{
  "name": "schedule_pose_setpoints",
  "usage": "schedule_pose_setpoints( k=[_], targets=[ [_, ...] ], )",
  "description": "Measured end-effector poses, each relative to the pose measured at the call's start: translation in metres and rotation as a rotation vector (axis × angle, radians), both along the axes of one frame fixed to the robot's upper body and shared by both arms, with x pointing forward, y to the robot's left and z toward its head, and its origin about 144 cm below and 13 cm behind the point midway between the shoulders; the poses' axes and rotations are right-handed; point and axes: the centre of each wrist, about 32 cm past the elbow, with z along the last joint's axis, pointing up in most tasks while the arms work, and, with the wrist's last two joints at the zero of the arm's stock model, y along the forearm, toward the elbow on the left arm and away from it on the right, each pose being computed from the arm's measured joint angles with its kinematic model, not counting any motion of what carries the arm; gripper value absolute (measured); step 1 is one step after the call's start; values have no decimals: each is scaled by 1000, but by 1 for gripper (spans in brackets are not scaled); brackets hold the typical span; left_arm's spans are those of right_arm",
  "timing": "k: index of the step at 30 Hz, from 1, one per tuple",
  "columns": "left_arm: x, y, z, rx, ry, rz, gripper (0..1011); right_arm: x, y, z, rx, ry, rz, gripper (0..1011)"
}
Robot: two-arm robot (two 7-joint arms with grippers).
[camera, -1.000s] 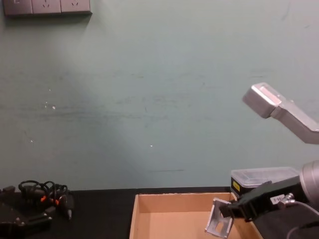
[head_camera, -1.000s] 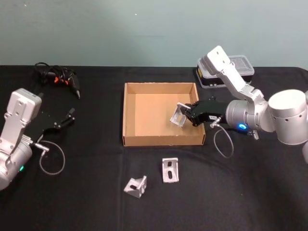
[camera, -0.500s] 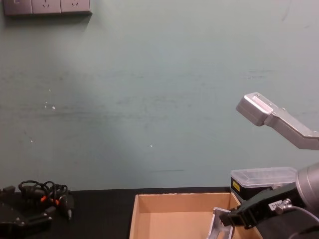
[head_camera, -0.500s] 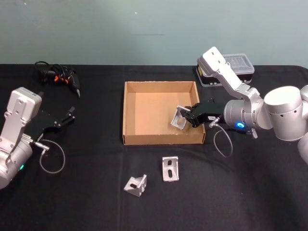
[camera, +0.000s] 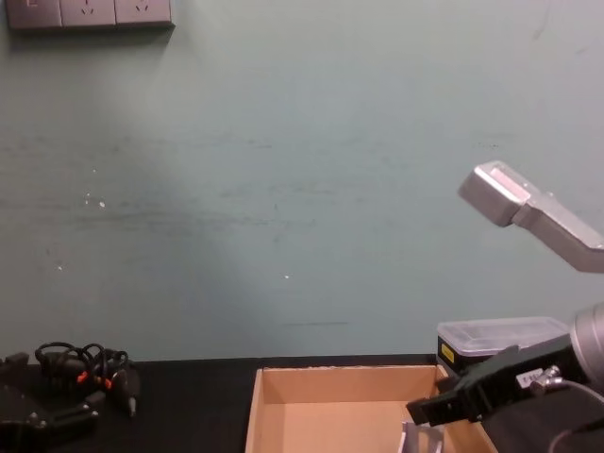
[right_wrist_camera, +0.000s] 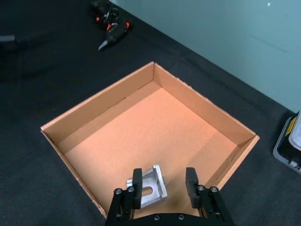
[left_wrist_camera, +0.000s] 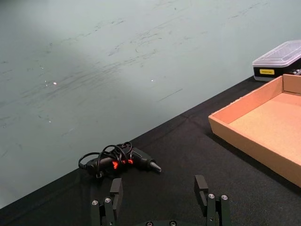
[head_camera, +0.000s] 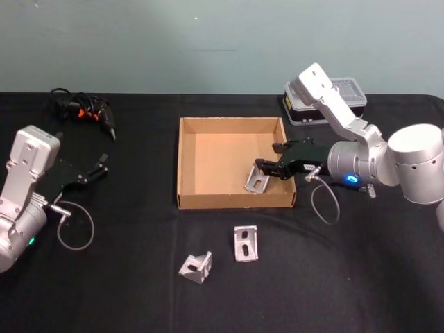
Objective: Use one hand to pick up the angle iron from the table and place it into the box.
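Note:
One silver angle iron (head_camera: 255, 182) lies on the floor of the tan cardboard box (head_camera: 186, 166), near its front right corner. My right gripper (head_camera: 268, 161) hovers just above it, open, with nothing between its fingers. In the right wrist view the angle iron (right_wrist_camera: 148, 187) rests below the spread fingers (right_wrist_camera: 137, 181), inside the box (right_wrist_camera: 101, 101). Two more angle irons (head_camera: 245, 244) (head_camera: 195, 267) lie on the black table (head_camera: 139, 291) in front of the box. My left gripper (head_camera: 97, 168) is parked open at the far left.
A black plastic case with a clear lid (head_camera: 340, 100) stands behind the right arm. A black and orange hand tool with a coiled cable (head_camera: 83, 111) lies at the back left. The chest view shows the box's rim (camera: 349, 373) and the right gripper (camera: 444, 408).
My right gripper has opened and let go of the angle iron, which now lies on the box floor. The gripper has stayed at about the same height. The left arm has not moved.

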Motion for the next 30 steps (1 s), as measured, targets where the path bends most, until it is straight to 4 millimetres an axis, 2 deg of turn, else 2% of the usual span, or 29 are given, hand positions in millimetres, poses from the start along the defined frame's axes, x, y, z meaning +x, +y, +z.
schedule_pose_setpoints(
  k=[4, 5, 9, 12, 16, 24, 30],
  targets=[
    [0, 0, 0, 0, 0, 0, 1000, -4, -2, 5, 8, -22, 6, 653],
    [0, 0, 0, 0, 0, 0, 1000, -7, -3, 8, 11, -32, 11, 711],
    [0, 0, 0, 0, 0, 0, 1000, -13, -6, 14, 19, -47, 29, 790],
    [0, 0, 0, 0, 0, 0, 1000, -24, -12, 23, 29, -67, 57, 915],
    [0, 0, 0, 0, 0, 0, 1000, -35, -17, 32, 31, -83, 94, 1000],
    [0, 0, 0, 0, 0, 0, 1000, -54, -21, 50, 8, -82, 202, 1003],
    [0, 0, 0, 0, 0, 0, 1000, -60, -17, 55, -15, -56, 294, 1002]
  ],
)
